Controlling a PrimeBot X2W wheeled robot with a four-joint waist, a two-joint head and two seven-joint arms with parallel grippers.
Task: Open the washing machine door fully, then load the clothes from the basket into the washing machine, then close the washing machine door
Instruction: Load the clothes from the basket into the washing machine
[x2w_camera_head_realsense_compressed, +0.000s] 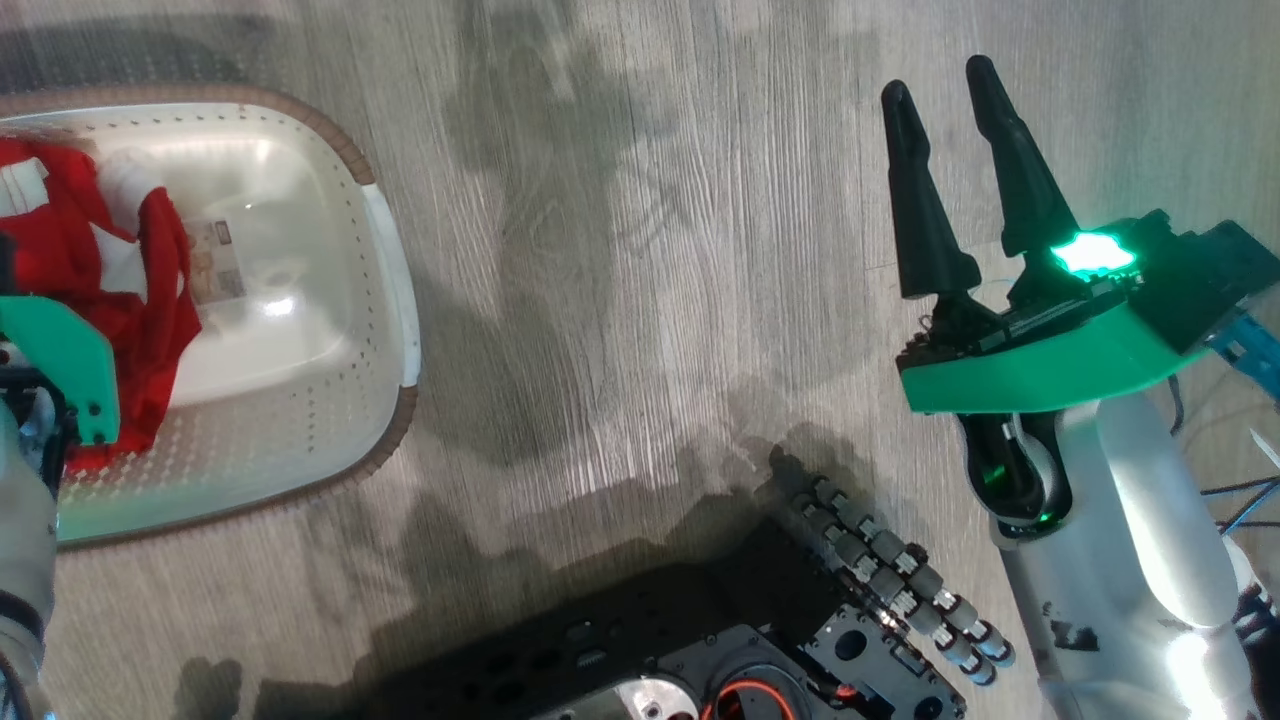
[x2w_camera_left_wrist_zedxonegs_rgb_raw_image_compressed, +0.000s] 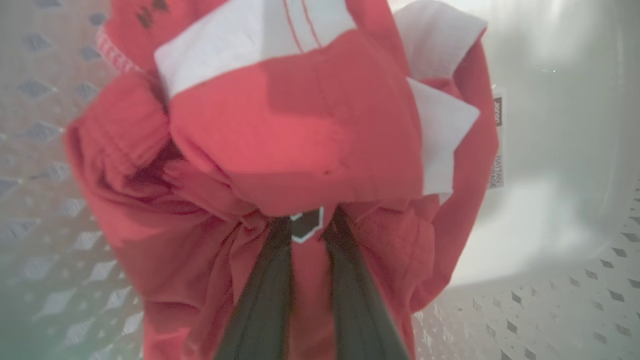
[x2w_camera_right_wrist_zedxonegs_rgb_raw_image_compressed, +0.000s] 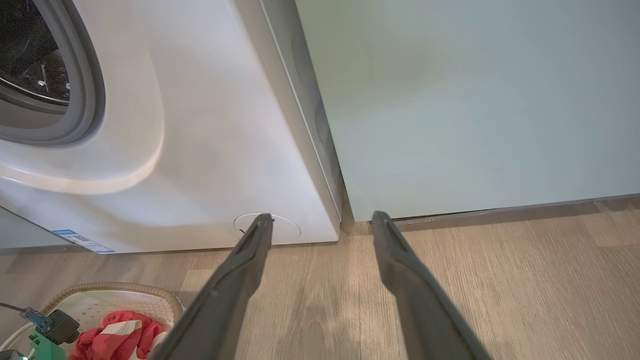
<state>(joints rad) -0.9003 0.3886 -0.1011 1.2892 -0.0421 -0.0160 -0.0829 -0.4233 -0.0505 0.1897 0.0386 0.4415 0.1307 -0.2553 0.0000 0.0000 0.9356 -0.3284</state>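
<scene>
Loading step: our left gripper (x2w_camera_left_wrist_zedxonegs_rgb_raw_image_compressed: 310, 222) pinches the clothes (x2w_camera_left_wrist_zedxonegs_rgb_raw_image_compressed: 295, 140) in the basket (x2w_camera_left_wrist_zedxonegs_rgb_raw_image_compressed: 550, 310), right gripper (x2w_camera_head_realsense_compressed: 938, 85) open; next we lift them out.

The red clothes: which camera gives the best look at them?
The left wrist view: the clothes are close up, red folds and white trim, pinched by the left hand. The head view catches part of them in the basket; the right wrist view, a small patch.
</scene>
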